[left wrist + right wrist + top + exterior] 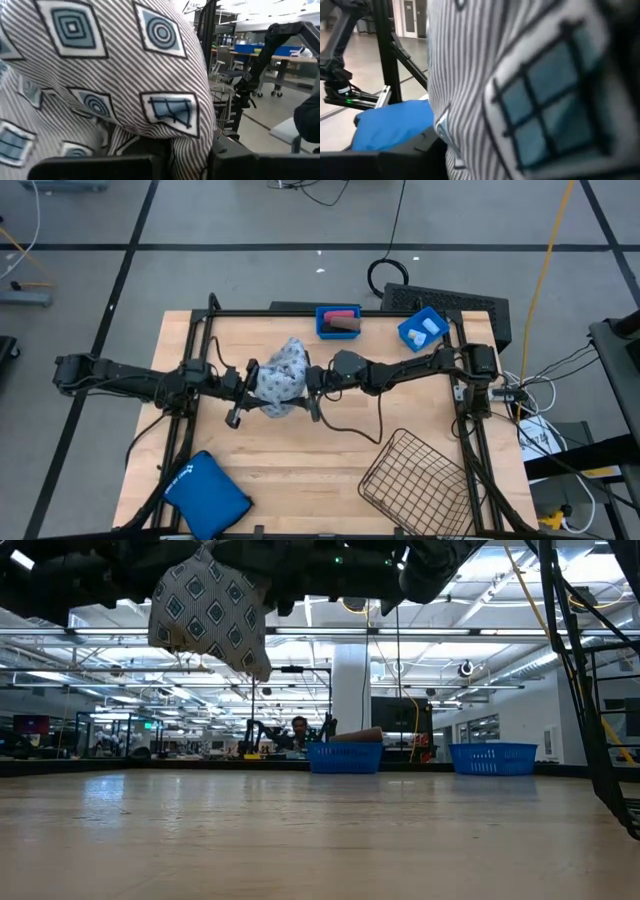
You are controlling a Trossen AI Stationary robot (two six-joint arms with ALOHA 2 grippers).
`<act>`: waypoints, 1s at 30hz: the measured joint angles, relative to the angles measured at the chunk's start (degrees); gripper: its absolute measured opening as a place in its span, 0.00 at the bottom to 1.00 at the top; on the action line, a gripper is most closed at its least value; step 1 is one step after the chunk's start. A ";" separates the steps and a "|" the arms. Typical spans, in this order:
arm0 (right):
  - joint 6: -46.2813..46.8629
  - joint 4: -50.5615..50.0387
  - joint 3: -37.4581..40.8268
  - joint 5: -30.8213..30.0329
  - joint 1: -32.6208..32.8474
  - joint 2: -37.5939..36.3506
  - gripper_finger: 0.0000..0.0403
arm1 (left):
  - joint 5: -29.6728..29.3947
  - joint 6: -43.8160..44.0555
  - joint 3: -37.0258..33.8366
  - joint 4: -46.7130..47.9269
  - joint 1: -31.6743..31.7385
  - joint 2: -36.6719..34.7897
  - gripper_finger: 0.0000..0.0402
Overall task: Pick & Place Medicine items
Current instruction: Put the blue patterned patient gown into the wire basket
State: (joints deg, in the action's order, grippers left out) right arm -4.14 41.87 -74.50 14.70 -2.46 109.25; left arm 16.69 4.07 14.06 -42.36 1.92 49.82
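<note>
The grey-blue patterned soft pack (281, 377) hangs in the air over the table's middle, between my two grippers. In the low view the soft pack (210, 608) is well clear of the tabletop. My left gripper (249, 384) is at its left side and my right gripper (310, 380) at its right side, only the left shut on it. The soft pack (125, 75) fills the left wrist view, and the soft pack (530, 85) also fills the right wrist view. Pink and brown containers (340, 319) lie in a blue bin, white vials (424, 330) in another. My left gripper pinches a fold of the pack's cloth (186, 150) between its two fingers (95, 167), coming level from the table's left. The pack is lifted clear and bulges out beyond the fingers. My right gripper is closing on the pack's right side (300, 377), level from the table's right. The cloth (470, 155) hides the contact; only one finger (380, 165) shows.
Two blue bins (322, 330) (409, 332) stand at the far edge. A wire basket (415, 480) sits near the near right corner, and a large plain blue pouch (207, 492) at the near left corner. A black box (445, 303) lies beyond the far right edge.
</note>
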 joint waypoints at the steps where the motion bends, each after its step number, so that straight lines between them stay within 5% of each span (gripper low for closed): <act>1: -0.02 0.07 0.00 0.12 0.02 0.00 0.58 | 0.02 -0.57 0.40 0.31 -0.09 0.00 0.12; 9: -1.50 -0.10 0.00 5.66 -0.16 -0.02 0.13 | -2.99 2.46 0.61 1.13 -0.18 -0.33 0.24; 21: -1.68 -6.59 -0.20 6.24 -1.57 -2.02 0.12 | -9.14 3.47 0.61 9.16 0.00 -13.41 0.36; 30: -6.99 -27.52 0.13 7.09 -0.60 -10.33 0.12 | -21.80 -1.08 0.92 19.96 0.10 -26.85 0.36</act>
State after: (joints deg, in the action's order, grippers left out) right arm -11.13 14.34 -74.37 21.79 -3.06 98.92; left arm -5.11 2.99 14.98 -22.41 2.02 22.97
